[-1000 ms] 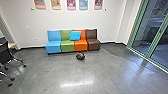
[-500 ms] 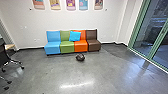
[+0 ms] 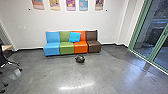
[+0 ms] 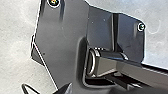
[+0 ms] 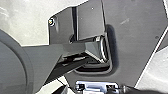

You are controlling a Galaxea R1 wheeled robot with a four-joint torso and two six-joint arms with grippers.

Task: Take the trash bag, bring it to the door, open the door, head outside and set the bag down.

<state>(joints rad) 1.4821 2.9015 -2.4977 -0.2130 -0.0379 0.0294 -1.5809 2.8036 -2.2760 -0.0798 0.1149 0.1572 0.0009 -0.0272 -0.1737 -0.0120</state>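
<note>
In the head view the trash bag, a small dark rounded bundle, lies on the grey floor just in front of the orange seat. Green-framed glass panels rise along the right side, dark behind the glass. Both wrist views look past the robot's own dark plates onto pale floor, and how either gripper stands cannot be made out there.
Behind the bag, a row of blue, green, orange and brown seats with a bright blue cushion stands near the white wall. At the left edge are a black wheeled chair and a light tabletop.
The head camera has come slightly closer to the seats and bag, and the black chair now shows farther toward the left edge. The bag still rests on the floor.
</note>
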